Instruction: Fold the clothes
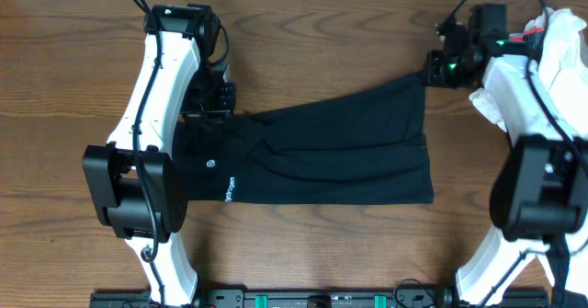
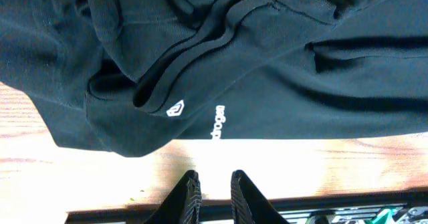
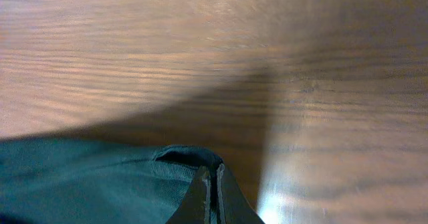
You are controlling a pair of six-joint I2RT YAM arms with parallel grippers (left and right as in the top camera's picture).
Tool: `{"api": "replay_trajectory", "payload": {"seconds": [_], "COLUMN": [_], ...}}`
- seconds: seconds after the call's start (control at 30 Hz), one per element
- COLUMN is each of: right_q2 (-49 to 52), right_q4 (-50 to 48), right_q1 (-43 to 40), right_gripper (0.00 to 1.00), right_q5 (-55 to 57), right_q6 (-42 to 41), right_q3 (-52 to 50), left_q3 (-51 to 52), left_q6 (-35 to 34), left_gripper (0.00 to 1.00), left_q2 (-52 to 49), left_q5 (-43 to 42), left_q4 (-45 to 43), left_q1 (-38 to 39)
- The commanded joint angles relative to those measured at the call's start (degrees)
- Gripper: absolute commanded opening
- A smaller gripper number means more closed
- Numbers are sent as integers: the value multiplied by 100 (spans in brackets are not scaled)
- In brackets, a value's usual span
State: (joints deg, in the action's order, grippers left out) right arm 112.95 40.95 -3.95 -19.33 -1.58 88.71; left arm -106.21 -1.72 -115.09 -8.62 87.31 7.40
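Black T-shirt (image 1: 340, 152); white cloth (image 1: 568, 37), perhaps crumpled, nearby

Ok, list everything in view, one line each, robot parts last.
table: one, brown wood, under everything
black T-shirt: one, black with a small white logo, lying across the table's middle
white cloth: one bundle, white, far right edge beside the right arm
rail: one, black, along the near edge
left arm: one, white and black, left of the shirt
right arm: one, white and black, right of the shirt
left gripper: one, black, by the shirt's left end, jaws slightly apart, empty
right gripper: one, black, shut on the shirt's far right corner
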Motion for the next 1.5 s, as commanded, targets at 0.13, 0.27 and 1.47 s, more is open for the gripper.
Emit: {"api": "replay_trajectory", "payload": {"seconds": [0.13,0.27,1.47], "right_q2": [-682,-686,-688], "right_q4": [918,1405,1449], "right_q1": [-13,-11,-11], "right_gripper": [1,1,1], "right_q5": [-105,-103,-107], "right_q6": [367,407,446], "right_q3": [17,15,15], "left_q3": [33,33,2365], "left_q6": [-31,-28,752], "left_gripper": [19,19,43], "left_q2": [26,173,192], "left_q5": [-9,-11,-7], "left_q4": [223,393,-4138], "left_q1": [2,2,393]}}
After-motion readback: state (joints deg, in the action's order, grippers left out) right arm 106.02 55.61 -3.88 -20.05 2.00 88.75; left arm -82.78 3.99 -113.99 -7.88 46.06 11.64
